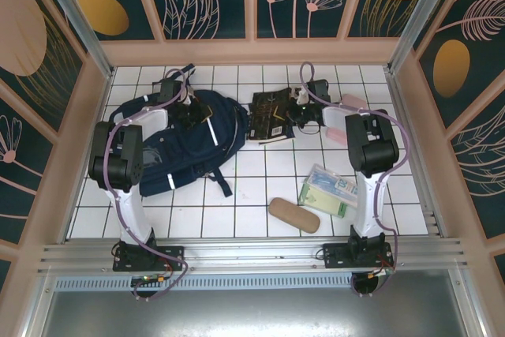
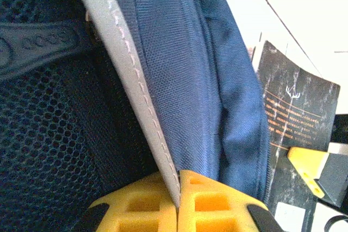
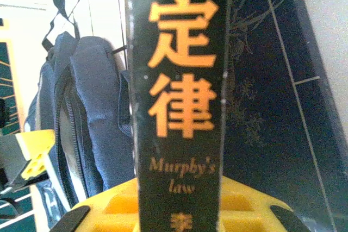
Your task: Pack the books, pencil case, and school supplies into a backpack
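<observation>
Backpack (image 1: 185, 147) lies at the left of the table (image 1: 252, 195); left tool (image 2: 178, 202) is pinched tight on its grey trim (image 2: 136, 80). Right tool (image 3: 179, 210) grips the black book (image 3: 179, 80) by its spine, just beside the backpack.

We count 1 backpack (image 1: 189, 144) | at least 2 dark books (image 1: 272, 116), overlapped, so we cannot tell further | 1 tan case (image 1: 294, 215) | 1 pale green-white packet (image 1: 330, 191) | 1 pink pouch (image 1: 353, 102)

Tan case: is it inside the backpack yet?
Out. The tan case lies on the white table, well apart from the backpack.
</observation>
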`<state>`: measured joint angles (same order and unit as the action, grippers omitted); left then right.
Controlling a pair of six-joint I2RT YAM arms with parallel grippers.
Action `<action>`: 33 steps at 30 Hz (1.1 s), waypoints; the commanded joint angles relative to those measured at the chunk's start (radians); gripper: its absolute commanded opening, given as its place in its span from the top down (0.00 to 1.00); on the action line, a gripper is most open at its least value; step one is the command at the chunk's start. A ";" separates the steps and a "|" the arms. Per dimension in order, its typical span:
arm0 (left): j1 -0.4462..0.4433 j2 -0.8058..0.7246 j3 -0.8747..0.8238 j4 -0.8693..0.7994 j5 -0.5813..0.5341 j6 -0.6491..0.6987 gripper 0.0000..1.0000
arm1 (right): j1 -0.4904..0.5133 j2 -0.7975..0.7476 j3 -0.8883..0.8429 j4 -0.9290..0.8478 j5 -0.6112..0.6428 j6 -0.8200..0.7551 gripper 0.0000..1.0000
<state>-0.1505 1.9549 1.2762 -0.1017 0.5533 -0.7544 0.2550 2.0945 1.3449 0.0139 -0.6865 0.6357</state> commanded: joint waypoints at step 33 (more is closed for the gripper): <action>-0.034 -0.627 0.035 -0.238 0.368 0.136 1.00 | 0.215 -0.587 -0.370 -0.035 0.123 0.001 1.00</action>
<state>-0.1799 1.3991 1.3079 -0.4866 0.8291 -0.6041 0.4564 1.5146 0.9657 -0.0227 -0.6067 0.6704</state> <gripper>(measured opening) 0.064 0.175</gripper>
